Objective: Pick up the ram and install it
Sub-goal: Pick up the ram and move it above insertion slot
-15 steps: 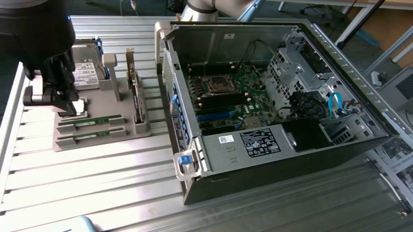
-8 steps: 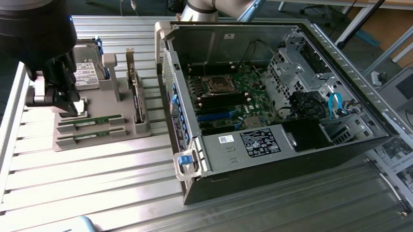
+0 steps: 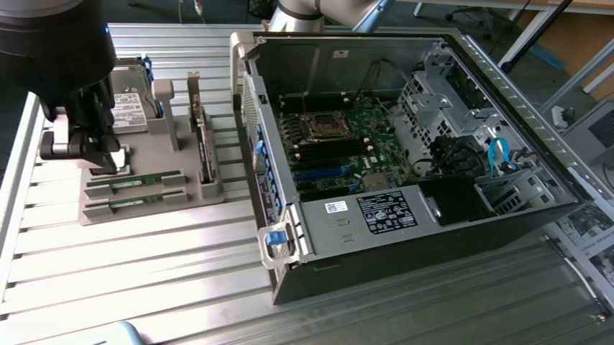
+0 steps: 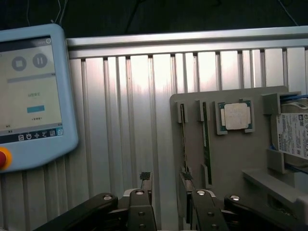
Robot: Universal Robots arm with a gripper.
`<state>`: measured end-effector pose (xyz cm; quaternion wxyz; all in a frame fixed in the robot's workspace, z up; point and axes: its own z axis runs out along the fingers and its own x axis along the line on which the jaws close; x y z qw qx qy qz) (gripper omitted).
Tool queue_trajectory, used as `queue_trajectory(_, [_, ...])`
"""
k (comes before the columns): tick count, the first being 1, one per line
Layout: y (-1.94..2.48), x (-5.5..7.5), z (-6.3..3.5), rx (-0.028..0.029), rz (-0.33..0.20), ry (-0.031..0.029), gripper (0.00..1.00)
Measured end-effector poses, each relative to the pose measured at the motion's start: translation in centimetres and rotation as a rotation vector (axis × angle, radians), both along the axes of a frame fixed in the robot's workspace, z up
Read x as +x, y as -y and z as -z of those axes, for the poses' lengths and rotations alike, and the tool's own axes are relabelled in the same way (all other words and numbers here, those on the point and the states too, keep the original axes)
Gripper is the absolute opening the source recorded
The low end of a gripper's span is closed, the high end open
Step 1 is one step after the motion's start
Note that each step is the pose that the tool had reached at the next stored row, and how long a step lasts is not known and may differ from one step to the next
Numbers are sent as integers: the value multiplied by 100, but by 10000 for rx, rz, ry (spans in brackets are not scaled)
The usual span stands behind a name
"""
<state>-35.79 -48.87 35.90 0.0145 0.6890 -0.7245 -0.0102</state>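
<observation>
Grey plastic holder (image 3: 192,190) on the ribbed metal bench (image 3: 144,273) has the ram (image 3: 134,202) sitting in its outermost slot. A second stick (image 4: 206,144) is one slot in, with the processor (image 4: 236,115) and hard drive (image 4: 293,134) further in. We see the jaws spread apart, gripping nothing, over the holder's end, one fingertip (image 4: 144,177) just off its edge. An open PC case (image 3: 403,144) sits beside the holder.

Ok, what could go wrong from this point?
1. The open gripper hangs over the edge of the tray, one fingertip in line with the ram rather than straddling it. Closing here would likely miss or knock it.
2. A second stick sits close alongside, so a finger might clip it.
</observation>
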Motion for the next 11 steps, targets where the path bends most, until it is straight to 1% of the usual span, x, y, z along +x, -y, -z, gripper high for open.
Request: queue_trajectory(11, [0,16,36,-5,0,0,36])
